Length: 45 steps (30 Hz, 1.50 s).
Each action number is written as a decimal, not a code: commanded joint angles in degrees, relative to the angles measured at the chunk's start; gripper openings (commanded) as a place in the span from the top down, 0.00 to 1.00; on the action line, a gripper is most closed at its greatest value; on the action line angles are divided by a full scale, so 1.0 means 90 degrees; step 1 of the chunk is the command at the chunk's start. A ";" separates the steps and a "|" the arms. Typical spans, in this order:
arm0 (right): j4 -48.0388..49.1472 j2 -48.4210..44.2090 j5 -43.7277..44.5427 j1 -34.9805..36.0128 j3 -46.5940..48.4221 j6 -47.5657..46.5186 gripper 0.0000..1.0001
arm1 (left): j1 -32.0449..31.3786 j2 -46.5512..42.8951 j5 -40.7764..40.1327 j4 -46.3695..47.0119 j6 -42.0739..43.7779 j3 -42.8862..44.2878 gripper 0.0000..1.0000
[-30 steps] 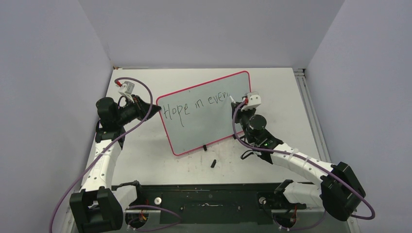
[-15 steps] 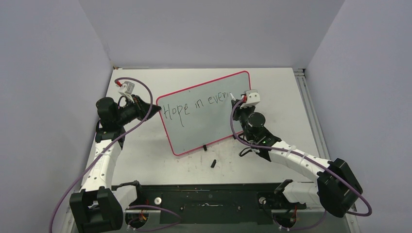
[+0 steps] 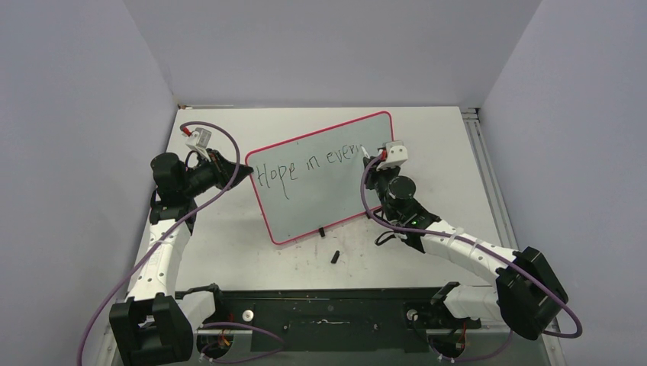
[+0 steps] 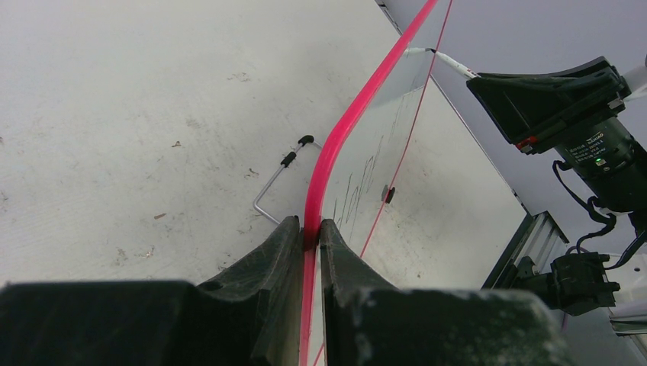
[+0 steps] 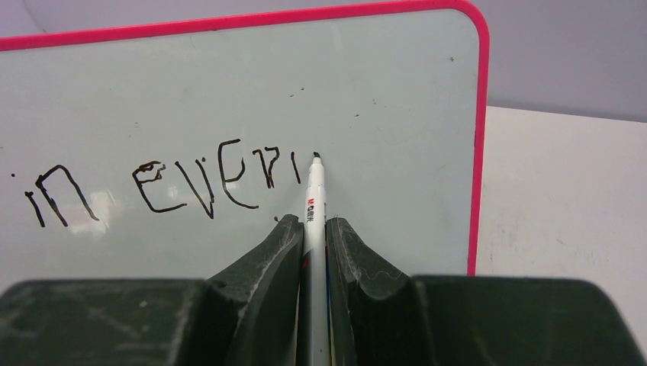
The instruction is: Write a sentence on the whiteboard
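The whiteboard (image 3: 328,202) stood tilted on the tabletop (image 3: 427,137) between the two arms, with its written face towards them. The left pincer (image 4: 311,229) was closed on the pink rim at the board's left edge, one finger on each face. The right pincer (image 5: 311,225) was clamped on a white marker (image 5: 313,191). The marker's black tip sat at the board surface just right of the last stroke.

The sentence (image 3: 309,165) ran in one slanted line across the upper half of the board. It read "Hope in ever", followed by a short extra stroke. From above, the end of the line and the marker's white front end stayed in view beside the right pincer.

Behind the board, the left wrist view showed a bent wire stand (image 4: 276,179) resting on the tabletop. A small black piece (image 3: 334,256) lay alone on the tabletop near the board's lower rim, apart from both arms. A black foot (image 3: 321,231) showed at that rim.

Counted: two arms, two pincers, one board, one marker, one loose black piece and three words, the third unfinished.
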 commanded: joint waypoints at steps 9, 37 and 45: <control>-0.0237 -0.0220 -0.0211 0.0165 -0.0278 0.0438 0.95 | -0.0076 -0.0074 0.0097 -0.0166 0.0088 0.0173 1.00; -0.0969 -0.1154 0.0430 0.0860 -0.0172 0.0287 0.95 | -0.0072 -0.0094 0.0049 -0.0180 0.0097 0.0161 1.00; -0.1183 -0.1405 -0.0369 0.0131 0.0064 0.0264 0.95 | -0.0077 -0.0136 0.0028 -0.0224 0.0126 0.0148 1.00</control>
